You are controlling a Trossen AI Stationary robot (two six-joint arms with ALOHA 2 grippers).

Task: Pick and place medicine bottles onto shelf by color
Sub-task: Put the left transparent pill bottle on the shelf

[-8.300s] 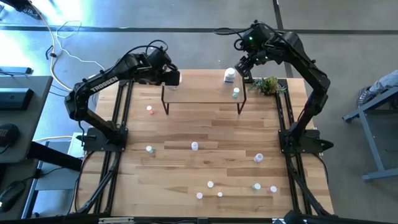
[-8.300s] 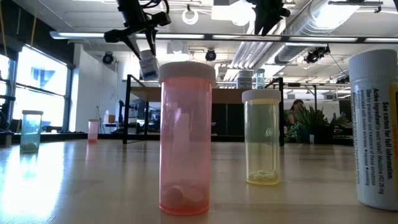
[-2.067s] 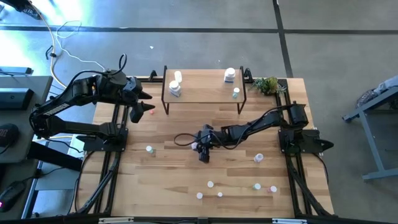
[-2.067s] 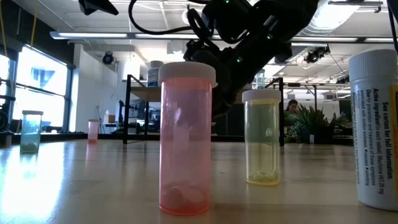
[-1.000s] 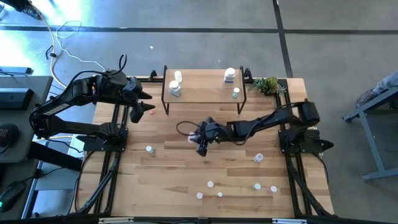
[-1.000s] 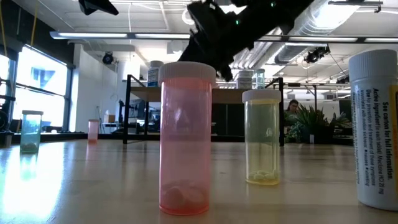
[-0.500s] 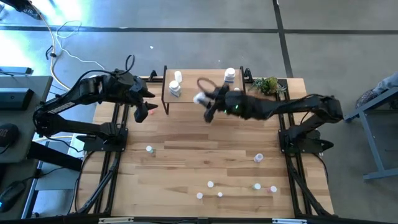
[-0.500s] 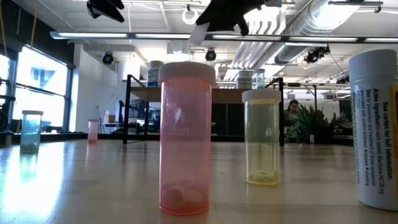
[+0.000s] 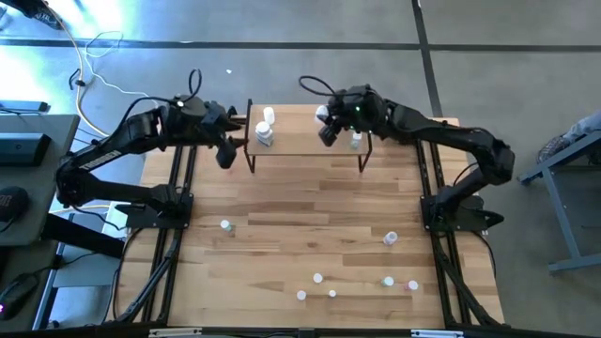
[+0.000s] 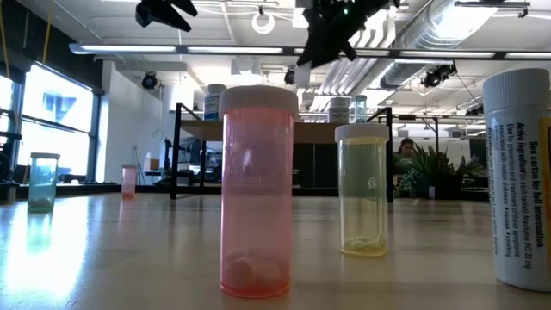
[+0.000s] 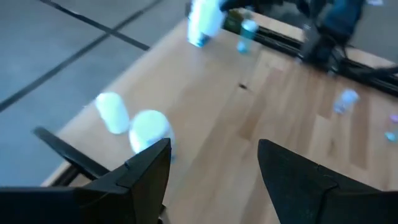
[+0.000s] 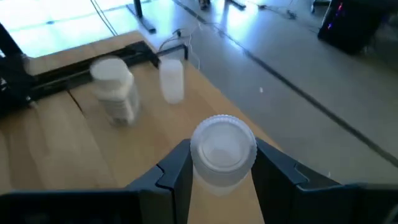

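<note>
1. High view: the right tool [image 9: 324,127] is over the shelf [image 9: 305,141], right of its middle. What it carries is hard to make out beneath the dark arm; only a pale patch shows at its tip. Two white bottles [image 9: 266,127] stand at the shelf's left end and a small white-capped teal bottle [image 9: 356,141] at its right end, just beside the right tool. The left tool [image 9: 228,148] hangs off the shelf's left end, over the desk [image 9: 310,244]; nothing shows between its fingers. Loose bottles [image 9: 319,279] lie scattered on the near half of the desk, well apart from both tools.

2. Low view: both tools are cut off at the upper edge as dark shapes. A pink vial [image 10: 257,191] and a yellow vial [image 10: 362,189] stand close to the camera and hide much of the shelf behind them.

3. Left wrist view: the left tool [image 11: 214,165] is spread with nothing in it; the two white bottles are blurred just beyond it.

4. Right wrist view: the right tool [image 12: 221,163] pinches a white-capped bottle [image 12: 222,151] above the shelf board, with the two white bottles farther along.
</note>
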